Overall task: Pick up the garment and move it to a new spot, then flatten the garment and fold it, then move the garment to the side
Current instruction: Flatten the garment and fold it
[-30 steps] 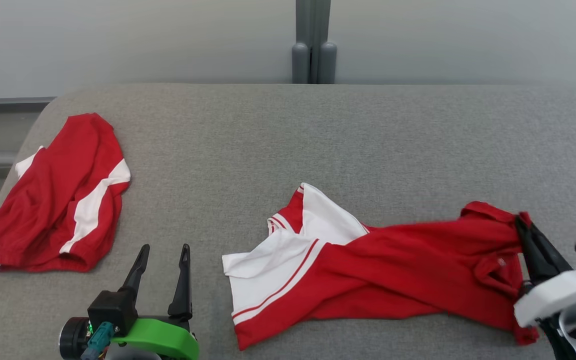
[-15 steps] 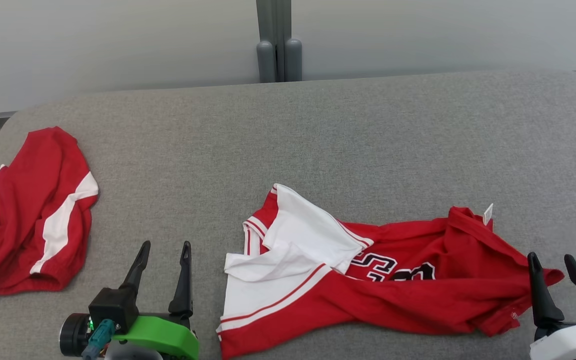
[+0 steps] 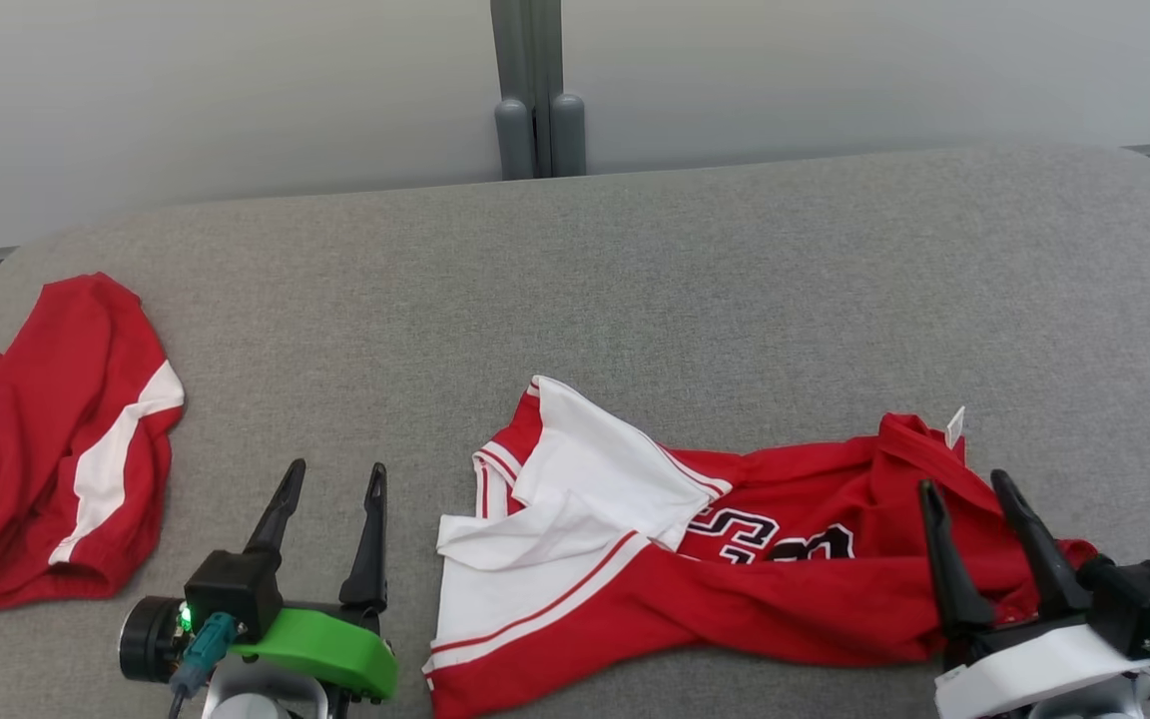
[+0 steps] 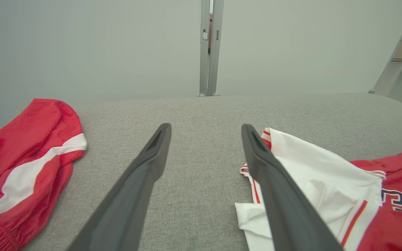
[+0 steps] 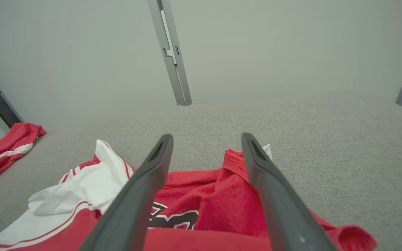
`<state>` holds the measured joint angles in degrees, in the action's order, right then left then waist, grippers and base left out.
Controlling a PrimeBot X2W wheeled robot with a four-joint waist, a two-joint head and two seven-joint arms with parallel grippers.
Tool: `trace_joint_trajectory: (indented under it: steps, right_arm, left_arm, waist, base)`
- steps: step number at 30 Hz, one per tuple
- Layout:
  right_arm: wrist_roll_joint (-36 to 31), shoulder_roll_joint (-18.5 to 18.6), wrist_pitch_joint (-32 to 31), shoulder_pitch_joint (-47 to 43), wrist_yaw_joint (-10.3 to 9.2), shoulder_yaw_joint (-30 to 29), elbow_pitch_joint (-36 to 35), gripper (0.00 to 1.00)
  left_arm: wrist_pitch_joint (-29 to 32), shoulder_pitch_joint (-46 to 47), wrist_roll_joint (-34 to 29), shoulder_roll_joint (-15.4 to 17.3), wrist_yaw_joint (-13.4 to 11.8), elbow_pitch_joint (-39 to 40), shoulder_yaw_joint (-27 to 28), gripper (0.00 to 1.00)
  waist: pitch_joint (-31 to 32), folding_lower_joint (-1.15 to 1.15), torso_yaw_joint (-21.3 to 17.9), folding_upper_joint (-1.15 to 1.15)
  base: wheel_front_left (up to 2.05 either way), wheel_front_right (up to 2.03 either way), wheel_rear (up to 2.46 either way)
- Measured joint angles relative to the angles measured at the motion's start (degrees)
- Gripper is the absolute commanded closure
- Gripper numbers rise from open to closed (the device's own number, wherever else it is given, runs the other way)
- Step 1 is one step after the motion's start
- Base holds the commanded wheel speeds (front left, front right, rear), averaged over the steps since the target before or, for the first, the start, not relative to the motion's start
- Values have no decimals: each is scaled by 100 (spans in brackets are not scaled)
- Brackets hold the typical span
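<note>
The garment (image 3: 735, 559), a red and white jersey with black lettering, lies crumpled along the front of the grey padded surface (image 3: 635, 300). Its white part is at the left and its red end with a small tag at the right. My right gripper (image 3: 964, 484) is open, its fingers above the jersey's right end with nothing between them. In the right wrist view the right gripper (image 5: 207, 136) frames the red cloth (image 5: 222, 195). My left gripper (image 3: 335, 477) is open just left of the jersey, over bare surface. In the left wrist view the left gripper (image 4: 206, 127) has the jersey's white part (image 4: 326, 181) to its right.
A second red garment with a white stripe (image 3: 46, 439) lies at the surface's left edge, and the left wrist view has it (image 4: 23, 153) on its left side. A grey post (image 3: 532, 90) stands against the pale wall behind. Bare grey surface stretches behind the jersey.
My right gripper has opened and let go of the jersey's right end, which now lies on the surface. The head camera has shifted. My left gripper has stayed open.
</note>
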<state>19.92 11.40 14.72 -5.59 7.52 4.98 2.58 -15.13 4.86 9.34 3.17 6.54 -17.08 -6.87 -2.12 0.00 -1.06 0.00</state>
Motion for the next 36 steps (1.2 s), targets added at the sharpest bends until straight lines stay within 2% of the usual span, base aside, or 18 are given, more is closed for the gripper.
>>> trace_joint_trajectory:
  steps: [8,14,23,36]
  right_arm:
    - [-92,-169,26,261,0,364,234,0]
    - [-102,-148,27,480,0,471,263,0]
    - [-102,-127,30,742,0,613,270,0]
    - [-142,-151,33,939,0,673,352,0]
  left_arm:
    - [0,616,-141,222,56,-310,-263,0]
    - [0,1547,-131,452,77,-834,-676,0]
    - [180,2542,504,628,85,-2038,-1994,0]
    - [609,3046,1662,800,85,-3439,-3728,0]
  waist:
    - [-112,0,-81,0]
    - [-243,0,-172,0]
    - [-493,0,-374,0]
    - [-768,0,-558,0]
  base:
    - [0,0,0]
    - [0,0,0]
    - [0,0,0]
    - [0,0,0]
